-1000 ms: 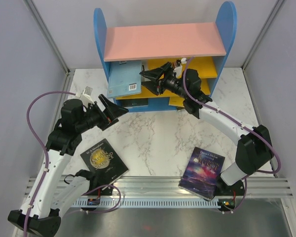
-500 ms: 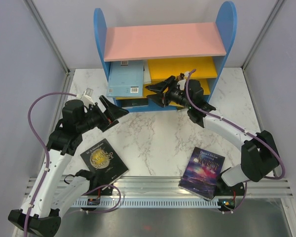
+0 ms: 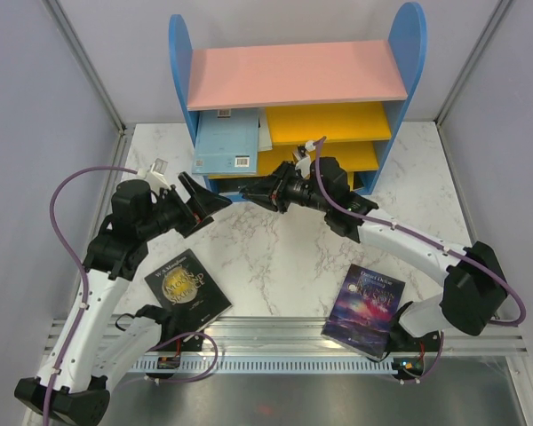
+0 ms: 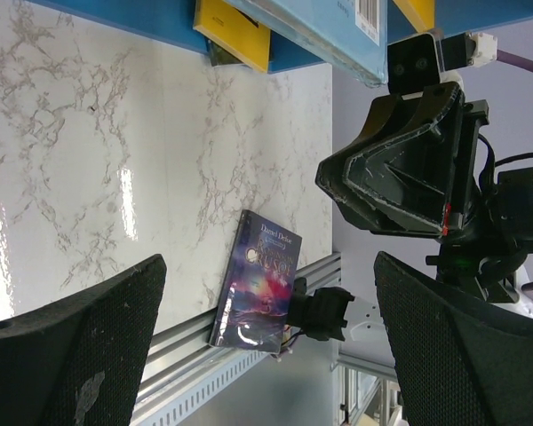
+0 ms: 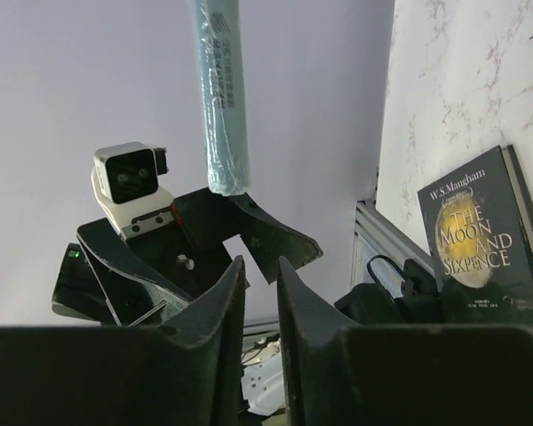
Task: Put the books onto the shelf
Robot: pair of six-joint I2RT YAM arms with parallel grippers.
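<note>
Hovering just in front of the shelf (image 3: pixel 293 75) at its lower left, the right gripper (image 3: pixel 250 191) has its fingers a slim gap apart with nothing between them. Left gripper (image 3: pixel 215 206) is spread wide and empty, near it over the table (image 3: pixel 275 248). Blue book (image 3: pixel 224 142) leans inside the shelf's left side under the pink top; moon book (image 3: pixel 188 288) and galaxy book (image 3: pixel 366 304) lie flat near the arm bases, well apart.
</note>
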